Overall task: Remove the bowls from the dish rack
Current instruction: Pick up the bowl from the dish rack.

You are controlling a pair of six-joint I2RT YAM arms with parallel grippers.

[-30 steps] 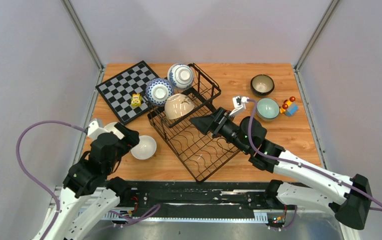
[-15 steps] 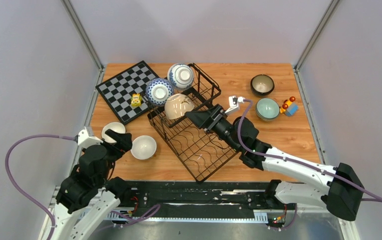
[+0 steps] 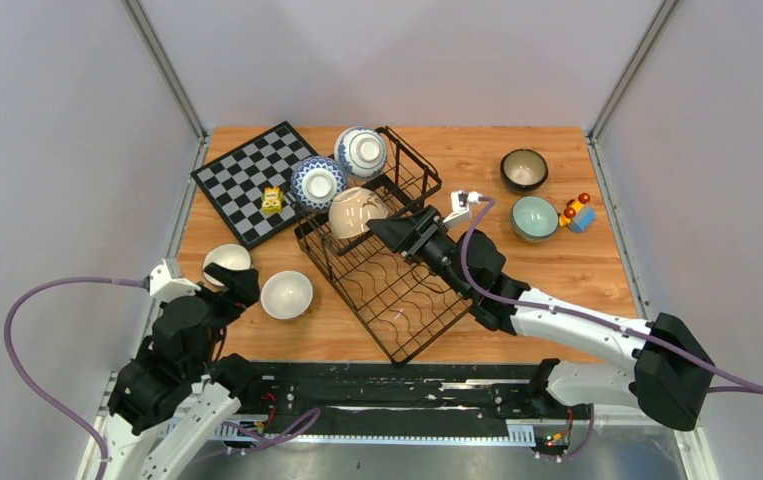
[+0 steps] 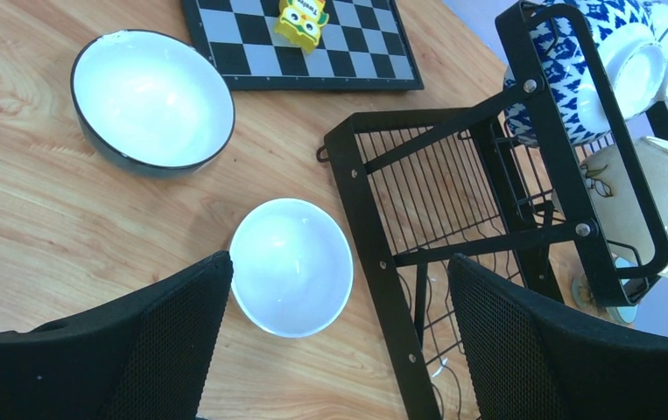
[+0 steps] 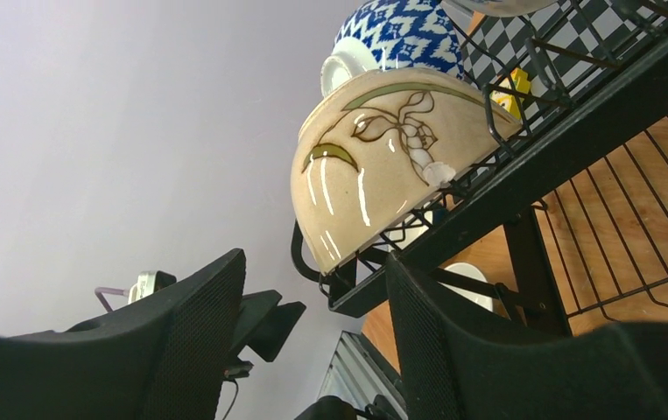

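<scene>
Our right gripper (image 5: pixel 312 293) holds its fingers spread. The beige bowl (image 5: pixel 383 166) leans on its side in the upper basket of the dish rack (image 5: pixel 575 131), just ahead of the tips, with a blue-and-white bowl (image 5: pixel 400 31) beyond it. Our left gripper (image 4: pixel 339 280) is spread wide too. Below its gap a white bowl (image 4: pixel 291 267) stands on the table (image 4: pixel 32 219), nearer the left finger.

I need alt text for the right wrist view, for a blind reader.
A beige bowl with a leaf drawing lies tilted in the upper basket of the black dish rack, just beyond the open right pincer. A blue-and-white bowl sits behind it.
</scene>
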